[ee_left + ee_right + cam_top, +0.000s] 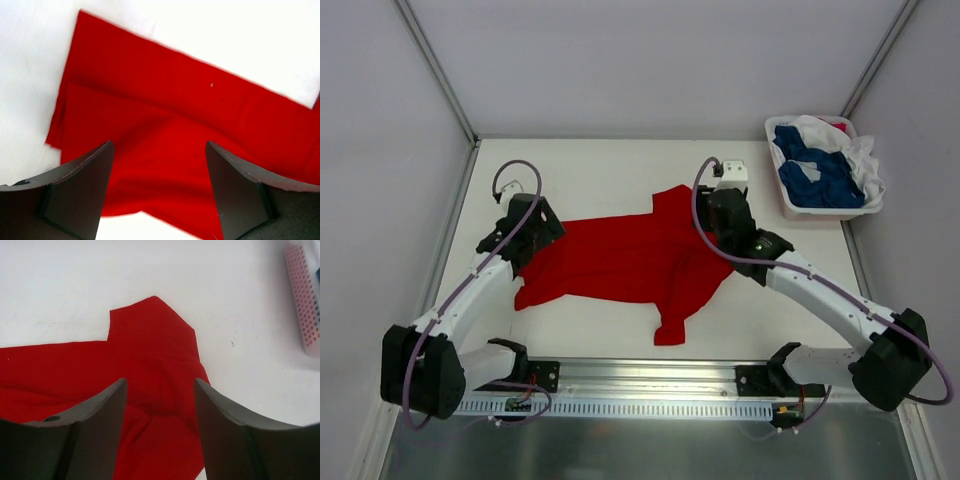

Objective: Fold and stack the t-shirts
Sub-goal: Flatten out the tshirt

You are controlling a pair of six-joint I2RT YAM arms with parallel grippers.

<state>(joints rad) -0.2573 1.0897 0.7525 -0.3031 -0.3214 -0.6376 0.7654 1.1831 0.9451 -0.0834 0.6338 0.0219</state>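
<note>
Cloth of the red t-shirt [620, 262], spread on the worktop [600, 170], looks soft, light and limp, best pinched at hem and shoulder edges; left tool [158, 170] and right tool [160, 395] hover, jaws apart, empty.

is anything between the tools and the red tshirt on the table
Nothing visible. The open left tool and open right tool both hang directly over the bright red cloth t-shirt, only its cloth below them.
</note>
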